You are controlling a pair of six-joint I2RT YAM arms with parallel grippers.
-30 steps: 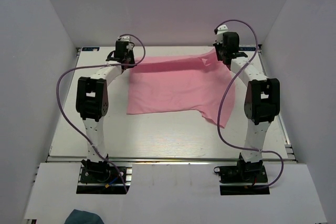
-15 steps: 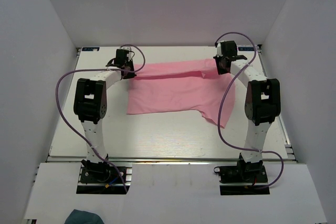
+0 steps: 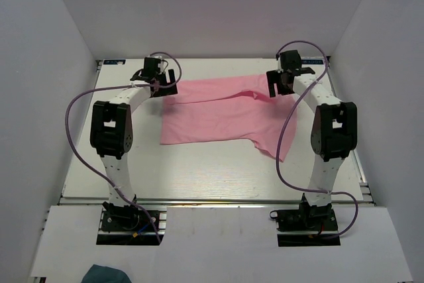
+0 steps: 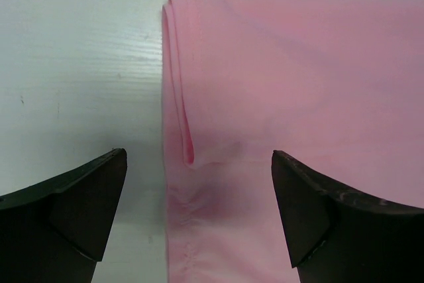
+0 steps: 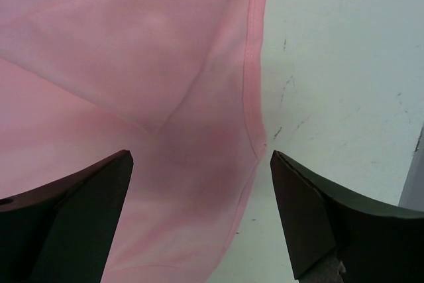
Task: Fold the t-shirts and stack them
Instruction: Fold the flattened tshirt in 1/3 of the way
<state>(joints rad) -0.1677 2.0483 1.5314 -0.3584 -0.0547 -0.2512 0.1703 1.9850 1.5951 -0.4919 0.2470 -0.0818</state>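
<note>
Pink short-sleeved t-shirt [image 3: 218,114] of thin, soft, unprinted fabric lies flat on the far half of the white, faintly wood-grained table [image 3: 199,177]. Its long axis runs left to right. A narrow band along the far edge is folded over onto the body, and one tapered flap points toward the near right.

The left gripper [image 4: 199,156] is at the shirt's far left corner. Its black, wedge-shaped fingers are spread wide and hold nothing. Below them, the doubled cloth edge shows a short pleat.

The right gripper [image 5: 201,154] is at the far right corner, likewise spread wide and holding nothing, above a stitched hem and a diagonal crease.

A small dark teal cloth [image 3: 106,274] lies at the near edge, well apart from the shirt.
</note>
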